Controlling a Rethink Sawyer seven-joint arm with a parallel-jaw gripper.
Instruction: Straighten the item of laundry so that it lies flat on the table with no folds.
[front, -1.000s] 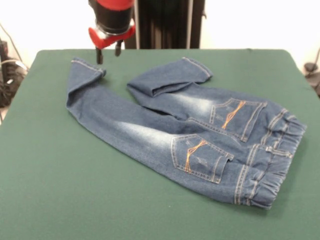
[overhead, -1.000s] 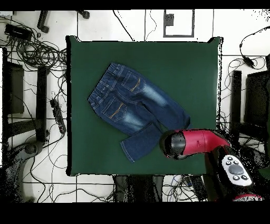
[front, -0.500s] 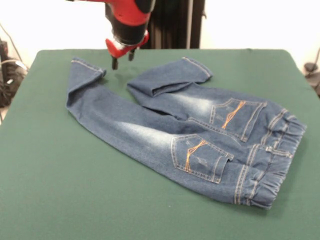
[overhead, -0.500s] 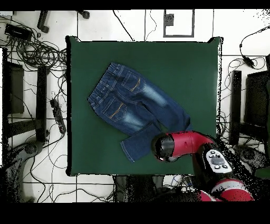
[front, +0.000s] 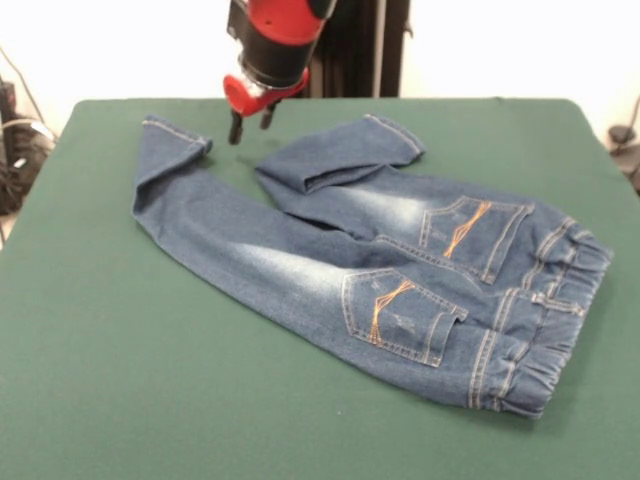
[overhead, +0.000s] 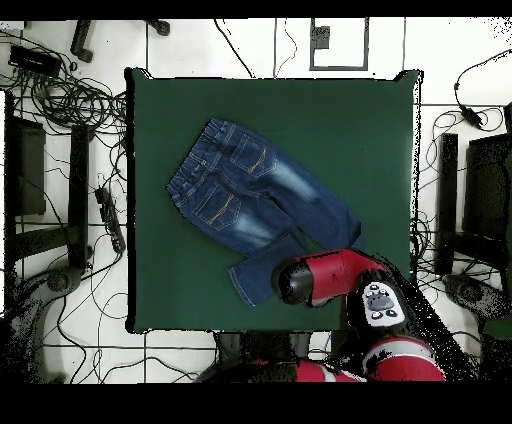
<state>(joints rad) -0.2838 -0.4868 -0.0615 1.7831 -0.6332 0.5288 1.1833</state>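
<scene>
The jeans (front: 380, 260) lie back side up on the green table (front: 120, 380), waistband at the right front, legs reaching to the far left. The left leg's cuff (front: 175, 135) is turned over. The other leg (front: 335, 155) is folded back on itself. My gripper (front: 252, 125) hangs open and empty just above the table between the two leg ends, touching neither. In the overhead view the jeans (overhead: 250, 200) lie slantwise on the table (overhead: 350, 130), and the arm's red head (overhead: 310, 280) covers the gripper by the lower leg ends.
The black pedestal (front: 345, 50) stands behind the table's far edge. Cables and black stands (overhead: 70, 200) crowd the floor left and right of the table. Bare green cloth surrounds the jeans on all sides.
The gripper has moved rightward in the front view, from over the left leg's cuff to the gap between the leg ends. The jeans have not moved.
</scene>
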